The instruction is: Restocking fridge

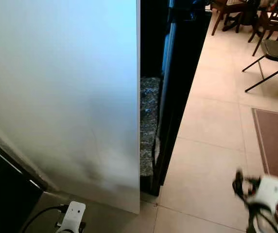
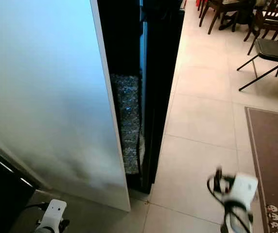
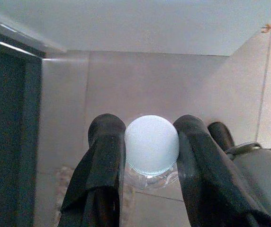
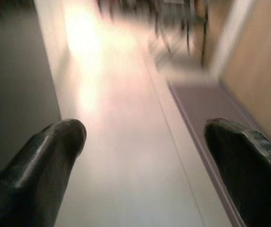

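Bottle in hand, not yet stocked.
Left gripper point(image 3: 150, 146) clenched on clear white-capped plastic bottle point(image 3: 151, 143); right gripper point(image 4: 142, 156) released; white fridge door point(image 1: 66, 92) open.

The open fridge door point(image 1: 66, 97) stands at the left, directly ahead of the robot. The fridge body point(image 1: 178, 73) stands just to its right, with a narrow gap between them. In that gap, a speckled grey thing point(image 1: 148, 121) lies behind the door. Tiled floor point(image 1: 212, 145) extends to the right of the fridge. A rug point(image 1: 277, 145) lies on the floor at the far right. Chairs point(image 1: 270, 48) and a table point(image 2: 226, 7) stand beyond the rug, behind it.

The left gripper point(image 3: 149, 156) sits below the door's lower edge, its fingers on either side of a capped bottle point(image 3: 152, 144). The right gripper point(image 4: 145, 137) hangs over the floor beside the rug.
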Tool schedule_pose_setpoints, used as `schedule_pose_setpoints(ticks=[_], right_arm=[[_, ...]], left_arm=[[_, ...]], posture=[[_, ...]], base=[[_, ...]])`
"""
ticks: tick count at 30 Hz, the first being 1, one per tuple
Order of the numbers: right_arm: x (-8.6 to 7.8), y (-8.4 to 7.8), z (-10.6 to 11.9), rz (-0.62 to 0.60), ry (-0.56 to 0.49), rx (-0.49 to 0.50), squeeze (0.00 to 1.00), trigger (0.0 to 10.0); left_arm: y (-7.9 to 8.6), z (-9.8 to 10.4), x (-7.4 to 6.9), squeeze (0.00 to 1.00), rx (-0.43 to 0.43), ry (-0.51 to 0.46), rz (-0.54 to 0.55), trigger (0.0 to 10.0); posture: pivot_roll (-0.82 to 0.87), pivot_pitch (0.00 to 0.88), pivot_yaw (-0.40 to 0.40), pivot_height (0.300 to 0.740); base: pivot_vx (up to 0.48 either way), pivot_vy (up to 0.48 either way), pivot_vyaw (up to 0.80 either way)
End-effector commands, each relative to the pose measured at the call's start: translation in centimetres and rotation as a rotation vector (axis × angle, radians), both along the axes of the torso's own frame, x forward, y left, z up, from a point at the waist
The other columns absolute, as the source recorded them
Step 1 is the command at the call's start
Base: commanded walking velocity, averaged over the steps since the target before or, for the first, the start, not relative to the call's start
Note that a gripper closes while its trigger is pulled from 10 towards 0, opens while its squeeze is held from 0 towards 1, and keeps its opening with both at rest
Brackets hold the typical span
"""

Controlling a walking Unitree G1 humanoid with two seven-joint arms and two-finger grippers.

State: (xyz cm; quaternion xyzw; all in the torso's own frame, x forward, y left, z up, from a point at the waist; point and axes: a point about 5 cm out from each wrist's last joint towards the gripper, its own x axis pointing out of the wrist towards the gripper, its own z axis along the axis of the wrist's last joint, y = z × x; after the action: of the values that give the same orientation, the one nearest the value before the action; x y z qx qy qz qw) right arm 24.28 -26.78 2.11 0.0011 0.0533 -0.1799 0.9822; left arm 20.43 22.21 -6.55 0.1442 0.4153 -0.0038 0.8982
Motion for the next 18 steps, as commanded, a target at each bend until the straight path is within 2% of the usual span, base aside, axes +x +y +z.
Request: schedule_pose_setpoints(ticks=[1, 3, 5, 6, 7, 8, 10, 11, 12, 14, 15, 16, 18], right_arm=[[0.6, 2.1, 0.5, 0.063, -0.044, 0.026, 0.00, 10.0], [1.4, 2.9, 1.7, 0.098, -0.089, 0.019, 0.00, 10.0], [2.8, 5.1, 3.9, 0.170, -0.159, 0.000, 0.00, 10.0], [3.1, 5.6, 4.2, 0.185, -0.168, 0.003, 0.00, 10.0], [3.2, 6.0, 4.4, 0.193, -0.172, 0.005, 0.00, 10.0], [4.0, 7.8, 4.9, 0.257, -0.172, 0.014, 0.00, 10.0], [4.9, 10.3, 5.7, 0.346, -0.182, 0.042, 0.00, 10.0], [4.9, 10.3, 5.7, 0.346, -0.182, 0.042, 0.00, 10.0], [5.4, 11.7, 6.1, 0.380, -0.186, 0.070, 0.00, 10.0], [5.6, 12.2, 6.3, 0.392, -0.186, 0.080, 0.00, 10.0], [6.2, 13.7, 6.6, 0.454, -0.171, 0.067, 0.00, 10.0], [6.7, 14.9, 7.0, 0.490, -0.174, 0.095, 0.00, 10.0], [7.2, 15.5, 7.4, 0.507, -0.173, 0.095, 0.00, 10.0]], left_arm=[[-0.1, -0.1, -0.1, 0.00, 0.000, 0.001, 0.005, 10.0], [-0.1, -0.1, -0.1, 0.00, -0.001, -0.001, 0.008, 10.0], [0.0, -0.1, -0.2, 0.00, -0.001, -0.002, 0.018, 10.0], [0.0, -0.1, -0.2, 0.00, 0.000, -0.001, 0.020, 10.0], [0.1, -0.1, -0.3, 0.00, 0.001, 0.000, 0.020, 10.0], [0.3, -0.2, -0.5, 0.00, 0.005, 0.005, 0.025, 10.0], [0.5, -0.3, -0.8, 0.00, 0.008, 0.011, 0.034, 10.0], [0.5, -0.3, -0.8, 0.00, 0.008, 0.011, 0.034, 10.0], [0.7, -0.4, -1.0, 0.00, 0.009, 0.014, 0.040, 10.0], [0.7, -0.4, -1.0, 0.00, 0.009, 0.015, 0.042, 10.0], [0.8, -0.4, -1.1, 0.00, 0.009, 0.017, 0.045, 10.0], [0.9, -0.5, -1.2, 0.00, 0.009, 0.019, 0.053, 10.0], [0.9, -0.5, -1.3, 0.00, 0.009, 0.021, 0.056, 10.0]], posture=[[-0.01, 0.052, 0.017, 0.740], [-0.01, 0.050, 0.016, 0.740], [-0.01, 0.050, 0.016, 0.740], [-0.01, 0.045, 0.013, 0.740], [-0.01, 0.043, 0.013, 0.740], [-0.01, 0.040, 0.011, 0.740], [0.00, 0.037, 0.010, 0.740], [0.00, 0.037, 0.010, 0.740], [0.00, 0.036, 0.010, 0.740], [0.00, 0.036, 0.010, 0.740], [0.01, 0.035, 0.007, 0.740], [0.02, 0.034, 0.006, 0.740], [0.02, 0.035, 0.006, 0.740]], base=[[0.000, 0.000, 0.00], [0.000, 0.000, 0.00], [0.000, 0.000, 0.00], [0.000, 0.000, 0.00], [0.000, 0.000, 0.00], [0.000, 0.000, 0.00], [0.000, 0.000, 0.00], [0.000, 0.000, 0.00], [0.000, 0.000, 0.00], [0.000, 0.000, 0.00], [0.000, 0.000, 0.00], [0.000, 0.000, 0.00], [0.000, 0.000, 0.00]])
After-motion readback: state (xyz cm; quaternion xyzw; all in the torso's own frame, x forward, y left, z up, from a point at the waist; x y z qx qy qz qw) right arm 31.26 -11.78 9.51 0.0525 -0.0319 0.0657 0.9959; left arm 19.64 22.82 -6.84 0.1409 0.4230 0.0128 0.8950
